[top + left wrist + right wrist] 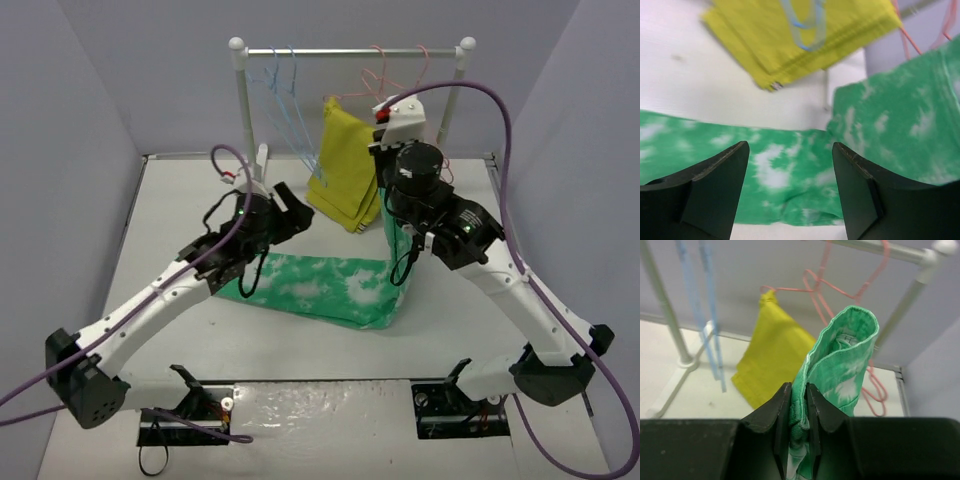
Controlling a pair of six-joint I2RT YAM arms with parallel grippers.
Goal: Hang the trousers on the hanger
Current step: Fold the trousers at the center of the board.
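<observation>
From above, the long green cloth trousers with white blotches [320,290] lie across the white table [160,200], the right end raised beside a mustard-yellow folded garment [345,170]. The thin light-blue wire hanger [285,95] hangs on the rack rail [350,50], apart from them. Left wrist view: the left gripper [790,150] is spread wide over the trousers, holding nothing. Right wrist view: the right gripper [798,390] is clamped on a bunched fold of them.
</observation>
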